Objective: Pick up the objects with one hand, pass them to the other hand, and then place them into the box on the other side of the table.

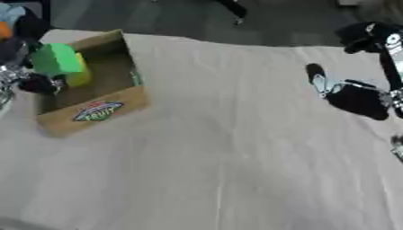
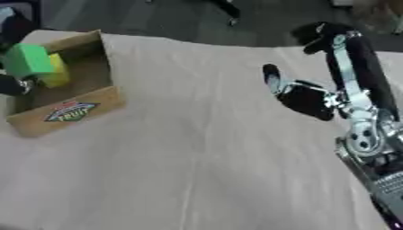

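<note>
A green block (image 1: 55, 59) hangs over the left side of the cardboard box (image 1: 110, 101), with my left hand (image 1: 31, 81) curled on it from the left. A yellow object (image 1: 80, 75) lies inside the box just right of the green block. My right hand (image 2: 303, 96) hovers over the right part of the table, fingers relaxed and holding nothing.
The box carries a "FRUIT" label (image 1: 97, 111) on its front wall and sits at the table's far left. A tan cloth (image 1: 236, 157) covers the table. Dark floor (image 1: 197, 18) lies beyond the far edge.
</note>
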### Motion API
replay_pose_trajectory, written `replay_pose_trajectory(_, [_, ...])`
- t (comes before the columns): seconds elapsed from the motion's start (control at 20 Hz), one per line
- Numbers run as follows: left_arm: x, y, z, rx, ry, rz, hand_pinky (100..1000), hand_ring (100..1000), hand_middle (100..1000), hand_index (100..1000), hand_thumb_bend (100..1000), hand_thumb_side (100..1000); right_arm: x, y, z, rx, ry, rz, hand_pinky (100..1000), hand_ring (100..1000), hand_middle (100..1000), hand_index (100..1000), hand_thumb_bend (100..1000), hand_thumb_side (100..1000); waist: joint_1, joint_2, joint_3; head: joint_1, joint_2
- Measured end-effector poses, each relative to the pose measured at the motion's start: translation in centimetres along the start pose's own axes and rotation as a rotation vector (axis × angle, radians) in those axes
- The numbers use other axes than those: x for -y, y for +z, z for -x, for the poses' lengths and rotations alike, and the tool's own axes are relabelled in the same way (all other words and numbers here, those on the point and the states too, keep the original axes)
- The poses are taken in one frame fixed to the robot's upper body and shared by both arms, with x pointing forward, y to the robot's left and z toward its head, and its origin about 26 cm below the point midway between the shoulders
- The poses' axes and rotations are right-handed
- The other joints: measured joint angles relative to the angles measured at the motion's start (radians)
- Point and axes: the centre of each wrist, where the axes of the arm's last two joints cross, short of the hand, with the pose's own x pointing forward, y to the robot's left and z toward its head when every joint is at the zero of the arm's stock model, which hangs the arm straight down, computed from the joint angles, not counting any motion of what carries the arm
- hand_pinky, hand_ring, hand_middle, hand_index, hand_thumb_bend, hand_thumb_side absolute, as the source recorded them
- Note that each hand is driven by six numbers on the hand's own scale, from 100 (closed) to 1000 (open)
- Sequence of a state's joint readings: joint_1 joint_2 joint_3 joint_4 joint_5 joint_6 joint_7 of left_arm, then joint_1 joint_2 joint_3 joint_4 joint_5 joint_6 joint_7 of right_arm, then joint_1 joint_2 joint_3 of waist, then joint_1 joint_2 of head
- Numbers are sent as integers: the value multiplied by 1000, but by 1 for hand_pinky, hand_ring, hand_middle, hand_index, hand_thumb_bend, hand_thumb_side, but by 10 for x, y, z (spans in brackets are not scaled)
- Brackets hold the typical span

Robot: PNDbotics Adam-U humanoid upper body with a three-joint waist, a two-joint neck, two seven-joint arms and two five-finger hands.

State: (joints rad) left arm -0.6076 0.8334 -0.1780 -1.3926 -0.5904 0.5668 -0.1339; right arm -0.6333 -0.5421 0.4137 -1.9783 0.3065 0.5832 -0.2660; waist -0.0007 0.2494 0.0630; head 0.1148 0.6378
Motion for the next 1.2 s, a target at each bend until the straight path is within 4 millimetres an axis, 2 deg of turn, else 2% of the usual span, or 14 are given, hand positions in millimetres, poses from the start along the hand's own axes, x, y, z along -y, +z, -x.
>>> replay_pose_trajectory(0.05, [1,-1,1,-3,-5,8,712,712,637,709,253,151,0,0,0,0,0,1,837,697,649,736,394,174,0,0,0,1,0])
replay_pose_trajectory(0.15, [3,-2,3,-12,-14,24,764,788,741,805,342,291,0,0,0,1,0,4,839,699,650,737,389,174,0,0,0,2,0])
replay_pose_trajectory(0.25, [5,-3,4,-24,-23,41,786,809,766,848,429,414,0,0,0,3,-1,6,839,699,650,737,389,174,0,0,0,2,0])
replay_pose_trajectory(0.5, [6,-4,3,-44,-43,55,786,809,766,848,429,414,1,-1,1,3,-1,11,839,699,650,737,389,174,1,0,-1,2,0])
replay_pose_trajectory(0.55, [5,-4,3,-46,-46,55,809,827,789,887,596,534,1,-1,1,3,-2,11,839,699,650,737,388,171,1,0,-1,2,0])
replay_pose_trajectory(1.05, [5,-4,2,-62,-73,42,804,826,788,888,620,522,3,0,3,2,1,21,840,700,650,737,387,169,1,0,-2,5,0])
replay_pose_trajectory(1.1, [5,-4,2,-63,-73,41,775,808,769,872,475,449,3,0,3,2,2,21,840,701,650,737,387,168,1,0,-2,6,0])
replay_pose_trajectory(1.15, [4,-4,2,-62,-71,39,762,801,761,865,411,428,3,0,3,2,2,22,840,701,651,737,388,168,1,0,-2,3,0])
replay_pose_trajectory(1.2, [2,-3,1,-58,-64,29,762,801,761,865,411,428,4,-1,3,1,3,24,840,701,651,737,388,168,1,0,-2,-6,0])
